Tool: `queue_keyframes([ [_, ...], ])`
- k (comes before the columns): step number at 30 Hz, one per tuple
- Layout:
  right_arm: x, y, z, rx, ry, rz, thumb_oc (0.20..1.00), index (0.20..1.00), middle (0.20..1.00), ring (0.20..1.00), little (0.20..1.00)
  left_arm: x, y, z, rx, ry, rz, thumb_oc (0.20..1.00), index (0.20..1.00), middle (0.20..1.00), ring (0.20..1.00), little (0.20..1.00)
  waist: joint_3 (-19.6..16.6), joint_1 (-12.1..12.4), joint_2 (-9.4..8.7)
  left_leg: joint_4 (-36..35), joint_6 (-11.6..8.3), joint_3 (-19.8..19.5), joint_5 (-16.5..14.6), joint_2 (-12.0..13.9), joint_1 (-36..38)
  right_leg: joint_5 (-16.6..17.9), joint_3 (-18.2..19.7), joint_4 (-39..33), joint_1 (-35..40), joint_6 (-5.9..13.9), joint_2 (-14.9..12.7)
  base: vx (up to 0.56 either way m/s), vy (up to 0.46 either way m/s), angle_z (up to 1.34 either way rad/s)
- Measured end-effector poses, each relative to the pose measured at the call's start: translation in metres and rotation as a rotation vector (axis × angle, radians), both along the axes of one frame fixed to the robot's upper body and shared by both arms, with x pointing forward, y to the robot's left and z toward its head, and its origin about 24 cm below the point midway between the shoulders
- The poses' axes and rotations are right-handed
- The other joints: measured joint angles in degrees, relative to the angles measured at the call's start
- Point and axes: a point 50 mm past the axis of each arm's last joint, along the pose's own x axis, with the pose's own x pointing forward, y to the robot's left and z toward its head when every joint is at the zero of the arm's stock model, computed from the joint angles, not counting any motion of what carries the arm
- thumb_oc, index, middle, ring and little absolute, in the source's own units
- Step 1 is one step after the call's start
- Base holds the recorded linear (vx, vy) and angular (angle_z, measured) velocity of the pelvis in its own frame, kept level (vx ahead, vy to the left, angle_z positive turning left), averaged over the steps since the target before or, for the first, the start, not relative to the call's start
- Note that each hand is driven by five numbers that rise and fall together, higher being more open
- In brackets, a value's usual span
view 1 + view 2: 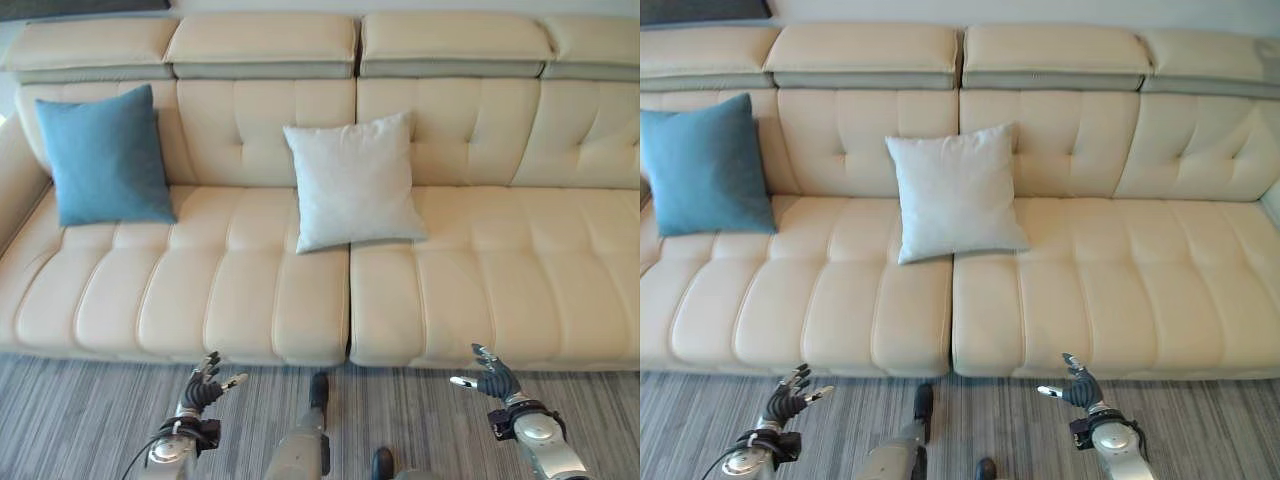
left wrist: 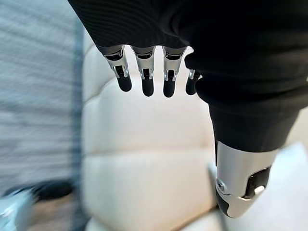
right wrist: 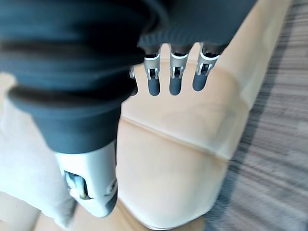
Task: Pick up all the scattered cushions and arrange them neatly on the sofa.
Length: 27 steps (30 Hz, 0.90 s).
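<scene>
1. Left eye view: A big cream sofa fills the view. A blue cushion stands at the sofa's left end and leans on the backrest. A pale grey cushion stands near the middle, just over the line where the two seat parts meet. It leans on the backrest too. The two cushions are well apart. A striped grey carpet lies in front of the sofa. The left hand is low over the carpet, near the seat's front edge. The right hand is low on the other side.

2. Right eye view: It is the same scene, and both hands hold nothing.

3. Left wrist view: The left hand's fingers are straight and spread, with the thumb apart. The cream seat is past them.

4. Right wrist view: The right hand's fingers are straight and loose. Its thumb stands apart. The seat's front edge and carpet are past them.
</scene>
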Motion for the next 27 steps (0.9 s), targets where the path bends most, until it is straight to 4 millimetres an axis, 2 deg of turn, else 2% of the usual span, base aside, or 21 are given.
queue_keyframes([
  [1,0.001,-0.001,0.003,-0.003,-0.012,-0.002,1.0,1.0,1.0,1.0,1.0,-0.003,0.002,-0.001,0.005,0.01,0.004,1.0,1.0,1.0,1.0,1.0,-0.1,-0.7,-2.56,5.2,0.72,-1.3,-1.3,-3.0,-0.4,2.4,0.1,-3.3,-0.5,-0.71,-2.5,-0.3,-0.039,0.32],
  [2,0.0,-0.007,0.004,-0.013,-0.011,-0.014,1.0,1.0,1.0,1.0,1.0,-0.001,0.0,-0.001,0.0,0.006,0.003,1.0,1.0,1.0,1.0,1.0,-0.1,-1.7,-2.47,5.9,0.89,-1.8,-1.7,-2.8,1.0,4.2,-0.1,-4.6,-0.6,-0.48,-2.4,-0.25,-0.028,0.17],
  [3,0.0,-0.01,0.005,-0.017,-0.008,-0.029,1.0,1.0,1.0,1.0,1.0,-0.001,0.0,-0.001,-0.003,0.006,0.008,1.0,1.0,1.0,1.0,1.0,0.2,-2.0,-2.07,6.6,0.89,-3.7,-4.0,-2.3,4.6,6.7,0.0,-6.0,-0.6,-0.11,-2.1,-0.13,-0.004,0.01],
  [5,0.004,-0.012,0.01,-0.024,-0.025,-0.017,1.0,1.0,1.0,1.0,1.0,-0.001,-0.002,-0.002,-0.011,0.006,0.003,1.0,1.0,1.0,1.0,1.0,0.4,-3.2,-1.9,6.0,1.76,-5.2,-6.1,-3.0,9.7,7.4,0.4,-7.2,-0.8,0.87,-2.0,-0.06,0.007,0.05],
  [7,0.007,-0.013,0.013,-0.03,-0.034,-0.015,1.0,1.0,1.0,1.0,1.0,0.001,-0.005,-0.002,-0.021,0.001,0.001,1.0,1.0,1.0,1.0,1.0,0.2,-3.8,-1.01,3.8,2.17,-6.4,-6.2,-3.0,13.2,8.4,0.6,-7.4,-1.7,1.46,-1.5,0.02,0.02,-0.02],
  [8,0.008,-0.013,0.013,-0.029,-0.038,-0.013,1.0,1.0,1.0,1.0,1.0,0.001,-0.007,-0.003,-0.029,0.0,0.0,1.0,1.0,1.0,1.0,1.0,0.3,-3.9,-0.5,1.5,3.18,-7.8,-6.7,-3.1,15.0,9.4,0.9,-8.3,-1.7,1.92,-1.0,0.05,0.034,-0.13],
  [10,0.009,-0.012,0.013,-0.027,-0.039,-0.011,1.0,1.0,1.0,1.0,1.0,0.002,-0.011,-0.004,-0.041,-0.002,-0.006,1.0,1.0,1.0,1.0,1.0,0.4,-3.9,-0.14,0.0,4.58,-8.0,-7.5,-2.6,15.5,10.8,1.1,-9.7,-1.7,2.28,-0.5,0.05,0.053,-0.21],
  [13,0.006,-0.011,0.011,-0.018,-0.034,-0.014,1.0,1.0,1.0,1.0,1.0,0.001,-0.012,-0.004,-0.043,-0.001,-0.021,1.0,1.0,1.0,1.0,1.0,0.5,-3.6,-0.83,-0.4,6.54,-5.8,-7.6,-3.9,16.2,11.5,3.4,-10.0,-2.3,3.15,-1.8,0.05,0.087,-0.3],
  [15,0.004,-0.011,0.01,-0.003,-0.033,-0.024,1.0,1.0,1.0,1.0,1.0,0.001,-0.012,-0.003,-0.04,-0.003,-0.024,1.0,1.0,1.0,1.0,1.0,0.3,-3.7,-0.81,-0.5,6.75,-4.8,-7.5,-4.7,16.4,11.7,4.0,-10.0,-3.0,3.58,-2.5,0.07,0.134,-0.34],
  [16,0.003,-0.01,0.009,0.004,-0.03,-0.024,1.0,1.0,1.0,1.0,1.0,0.003,-0.01,0.0,-0.034,-0.014,-0.031,1.0,1.0,1.0,1.0,1.0,0.1,-3.7,-0.97,-0.6,6.83,-4.0,-7.5,-5.3,16.5,12.2,5.5,-10.0,-3.4,4.3,-2.9,0.05,0.144,-0.48],
  [18,0.0,-0.007,0.008,0.03,-0.032,-0.035,1.0,1.0,1.0,1.0,1.0,0.008,-0.011,0.007,-0.02,-0.039,-0.064,1.0,1.0,1.0,1.0,1.0,0.0,-3.9,-1.14,-0.9,7.97,-1.9,-7.5,-6.1,17.0,13.2,8.5,-9.9,-3.9,5.65,-3.2,0.02,0.07,-0.58],
  [19,0.001,-0.006,0.009,0.038,-0.036,-0.037,1.0,1.0,1.0,1.0,1.0,0.007,-0.012,0.006,-0.019,-0.037,-0.069,1.0,1.0,1.0,1.0,1.0,0.0,-3.7,-1.01,-0.9,8.29,-0.9,-7.2,-5.9,17.2,13.2,8.4,-10.0,-3.6,5.68,-3.4,0.02,0.093,-0.59],
  [21,-0.002,-0.001,0.004,0.074,-0.03,-0.053,1.0,1.0,1.0,1.0,1.0,0.012,-0.013,0.008,-0.016,-0.044,-0.086,1.0,1.0,1.0,1.0,1.0,-0.7,-5.6,-1.72,-0.6,9.13,0.6,-7.4,-6.8,17.8,13.8,9.2,-9.9,-3.9,6.61,-3.8,0.02,0.106,-0.42],
  [23,-0.005,0.004,0.001,0.099,-0.023,-0.062,1.0,1.0,1.0,1.0,1.0,0.015,-0.015,0.011,-0.008,-0.053,-0.113,1.0,1.0,1.0,1.0,1.0,-1.4,-6.3,-3.05,-0.3,9.75,3.7,-7.5,-7.4,18.1,13.9,11.6,-9.1,-5.2,7.01,-3.5,-0.01,0.081,-0.64],
  [24,0.002,0.008,0.003,0.109,-0.04,-0.057,1.0,1.0,1.0,1.0,1.0,0.013,-0.014,0.011,-0.004,-0.051,-0.114,1.0,1.0,1.0,1.0,1.0,-1.5,-5.9,-3.37,-0.2,10.06,5.9,-7.6,-6.7,18.1,13.6,12.8,-8.4,-6.0,7.07,-3.4,-0.02,0.046,-1.14],
  [25,0.006,0.011,0.004,0.116,-0.052,-0.052,1.0,1.0,1.0,1.0,1.0,0.015,-0.014,0.013,-0.004,-0.056,-0.116,1.0,1.0,1.0,1.0,1.0,-1.5,-5.3,-3.26,0.0,10.56,8.9,-8.0,-6.0,18.2,11.3,12.1,-8.4,-6.9,8.27,-3.3,-0.01,0.014,-1.14],
  [27,0.015,0.016,0.008,0.127,-0.08,-0.045,1.0,1.0,1.0,1.0,1.0,0.015,-0.012,0.013,0.0,-0.053,-0.11,1.0,1.0,1.0,1.0,1.0,-1.3,-4.2,-2.81,0.1,10.85,13.0,-8.4,-4.4,18.3,9.4,8.4,-3.3,-9.1,8.14,-3.4,-0.01,-0.016,-1.11],
])
